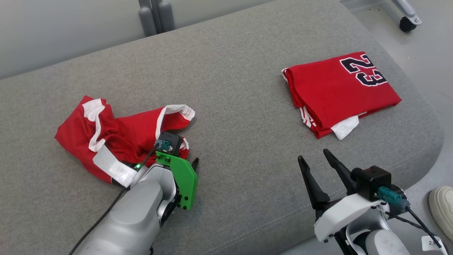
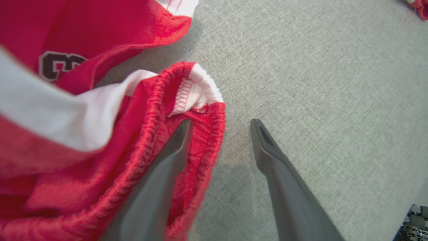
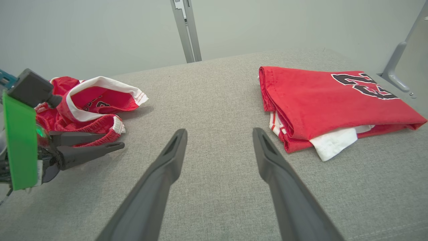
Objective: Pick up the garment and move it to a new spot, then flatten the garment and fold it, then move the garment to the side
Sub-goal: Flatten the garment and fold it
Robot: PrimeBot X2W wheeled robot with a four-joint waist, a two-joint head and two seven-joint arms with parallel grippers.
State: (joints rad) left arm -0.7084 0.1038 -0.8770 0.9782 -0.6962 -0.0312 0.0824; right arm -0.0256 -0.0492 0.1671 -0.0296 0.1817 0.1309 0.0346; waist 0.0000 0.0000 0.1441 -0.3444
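A wide grey cushion [image 1: 226, 88] spreads out in front of me. Its far edge runs along a pale wall, and its right end rounds off into a soft corner with bare floor [image 1: 424, 42] beyond it. A caster wheel [image 1: 407, 24] stands on that floor at the far right, and a pale shoe [image 1: 442, 205] sits just off the near right corner. The middle of the cushion is open fabric, a broad free strip between two red pieces of clothing.

The crumpled garment [image 1: 120, 138] lies in a heap on the left part of the cushion, red with white trim. A folded jersey [image 1: 339, 92], red with a dark number, lies flat on the right part, near the rounded corner and well apart from the heap.

My left pincer [image 2: 221, 124] is down at the near right edge of the heap, its fingers spread apart. One finger [image 2: 160, 187] is tucked into the gathered waistband [image 2: 215, 134], touching it; the other finger [image 2: 284, 180] is over bare cushion just beside the cloth. The waistband's edge sits between them, not clamped.

My right pincer [image 1: 313, 154] is wide open and holds nothing. It hangs over bare cushion near the front edge, pointing towards the gap between the two garments, with the folded jersey ahead to its right.
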